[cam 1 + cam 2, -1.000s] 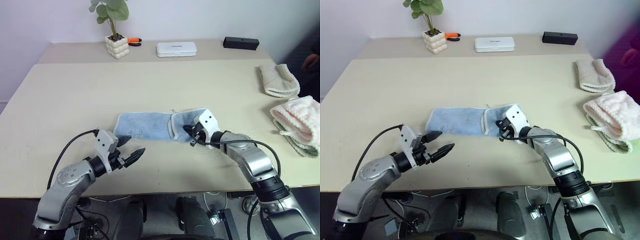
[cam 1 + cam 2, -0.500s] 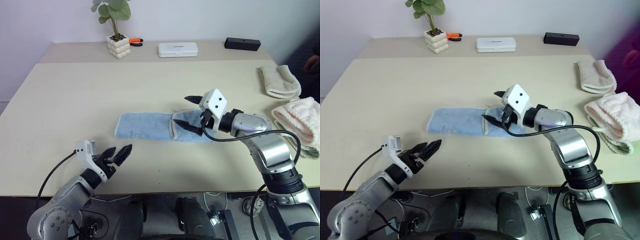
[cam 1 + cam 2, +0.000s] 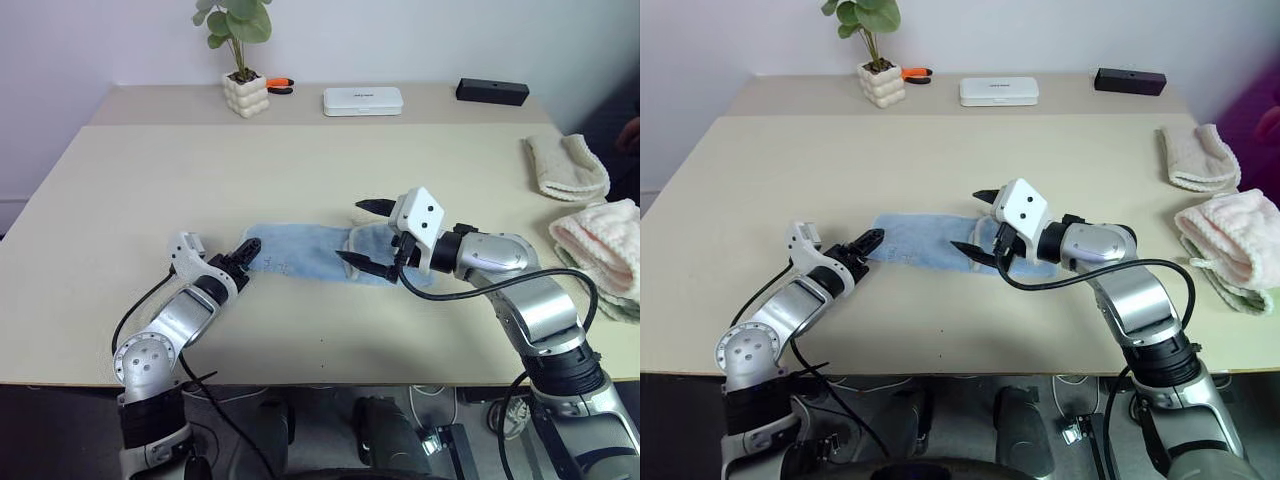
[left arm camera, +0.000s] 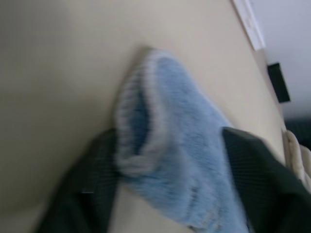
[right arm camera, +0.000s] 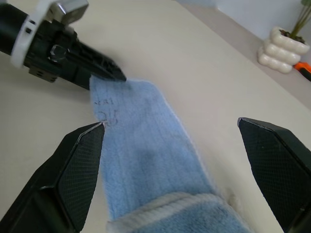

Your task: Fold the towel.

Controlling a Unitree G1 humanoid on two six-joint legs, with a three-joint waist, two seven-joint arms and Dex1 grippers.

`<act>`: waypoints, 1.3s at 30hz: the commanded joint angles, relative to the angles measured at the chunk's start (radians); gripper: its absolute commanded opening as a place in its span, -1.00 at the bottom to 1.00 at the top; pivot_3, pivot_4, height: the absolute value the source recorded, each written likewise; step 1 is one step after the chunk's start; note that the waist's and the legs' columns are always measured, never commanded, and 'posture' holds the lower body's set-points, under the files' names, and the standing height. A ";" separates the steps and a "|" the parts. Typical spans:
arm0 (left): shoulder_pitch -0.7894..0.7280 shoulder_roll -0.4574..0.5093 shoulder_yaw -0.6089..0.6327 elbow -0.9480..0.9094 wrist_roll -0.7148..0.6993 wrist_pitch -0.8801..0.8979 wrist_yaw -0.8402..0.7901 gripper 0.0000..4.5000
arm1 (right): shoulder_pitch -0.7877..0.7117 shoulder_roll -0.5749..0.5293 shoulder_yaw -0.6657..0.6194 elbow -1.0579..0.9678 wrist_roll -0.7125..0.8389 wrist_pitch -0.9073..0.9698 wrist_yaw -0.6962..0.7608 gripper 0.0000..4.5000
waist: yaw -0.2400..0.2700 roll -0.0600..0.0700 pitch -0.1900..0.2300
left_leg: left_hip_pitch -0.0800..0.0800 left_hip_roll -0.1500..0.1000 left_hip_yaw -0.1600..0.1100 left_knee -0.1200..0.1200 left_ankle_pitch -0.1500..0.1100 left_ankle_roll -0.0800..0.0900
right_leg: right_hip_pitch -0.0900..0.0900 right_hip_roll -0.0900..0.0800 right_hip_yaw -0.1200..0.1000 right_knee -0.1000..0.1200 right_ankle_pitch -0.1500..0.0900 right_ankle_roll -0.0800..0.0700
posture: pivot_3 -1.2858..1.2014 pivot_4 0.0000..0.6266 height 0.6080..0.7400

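Observation:
The light blue towel [image 3: 300, 255] lies flat mid-table with its right end folded over onto itself [image 3: 375, 243]. My left gripper [image 3: 247, 250] is at the towel's left end. In the left wrist view that end bunches up between its two fingers [image 4: 87, 194], which are closing on it from both sides. My right gripper [image 3: 358, 232] hangs wide open just above the folded right end and holds nothing. The right wrist view looks along the towel [image 5: 146, 160] to the left gripper [image 5: 114, 73] at the far corner.
A beige rolled towel [image 3: 565, 165] and a pale pink towel [image 3: 605, 240] lie at the table's right edge. Along the back stand a potted plant [image 3: 244, 92], an orange-handled tool [image 3: 280, 83], a white box [image 3: 362, 100] and a black box [image 3: 492, 91].
The left gripper rolled, moved forward from the table's near side to the towel's left end, and is now closing on it. The right gripper let go of the folded end, rose and opened, then stayed.

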 commanded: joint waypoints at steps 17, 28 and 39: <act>-0.076 0.423 0.084 -0.042 0.114 -0.164 -0.440 -0.98 | 0.082 -0.040 -0.051 -0.102 0.013 0.054 -0.020 1.00 | -0.005 -0.003 0.002 | -0.003 0.000 0.001 -0.004 0.000 -0.001 | -0.001 0.000 0.000 -0.008 0.000 -0.001 | 0.03 -0.52 0.98; -0.168 0.434 -0.467 -0.188 0.395 -0.132 -0.745 -0.98 | 0.148 -0.044 -0.029 -0.095 -0.021 0.053 -0.028 1.00 | -0.015 -0.003 0.002 | -0.003 -0.002 0.002 -0.004 0.000 -0.001 | 0.000 -0.002 0.001 -0.010 0.000 -0.001 | 0.03 -0.52 0.98; -0.193 0.284 -0.543 -0.068 0.527 -0.081 -0.741 -0.58 | 0.196 -0.049 -0.048 -0.119 -0.031 0.050 -0.051 1.00 | -0.025 -0.003 0.002 | -0.004 0.000 0.000 -0.004 0.000 0.000 | -0.001 0.000 0.001 -0.009 0.002 0.002 | 0.03 -0.52 0.98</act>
